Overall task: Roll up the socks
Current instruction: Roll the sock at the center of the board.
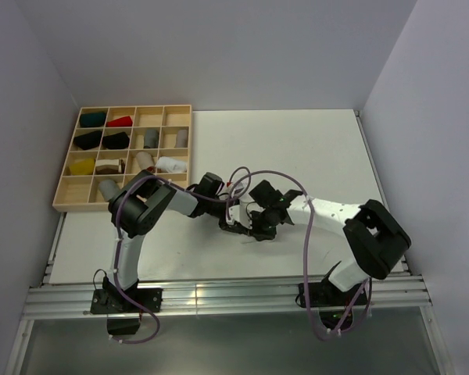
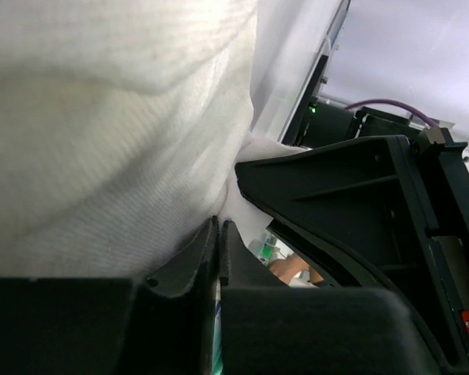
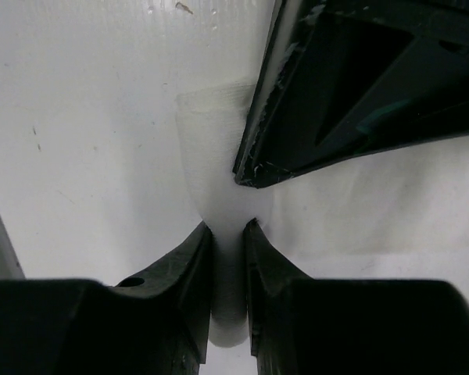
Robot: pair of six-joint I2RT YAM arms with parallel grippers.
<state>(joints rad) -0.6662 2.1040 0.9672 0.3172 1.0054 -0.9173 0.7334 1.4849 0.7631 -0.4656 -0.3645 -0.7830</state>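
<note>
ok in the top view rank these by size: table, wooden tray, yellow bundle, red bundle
1. table
2. wooden tray
3. yellow bundle and red bundle: they look about alike, so I won't rank them

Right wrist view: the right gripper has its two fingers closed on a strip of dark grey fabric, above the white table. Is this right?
Not quite. The fabric is white, not dark grey: it belongs to the white sock, as the right wrist view shows. The rest holds: the right gripper has its two fingers closed on that strip, above the white table.
</note>
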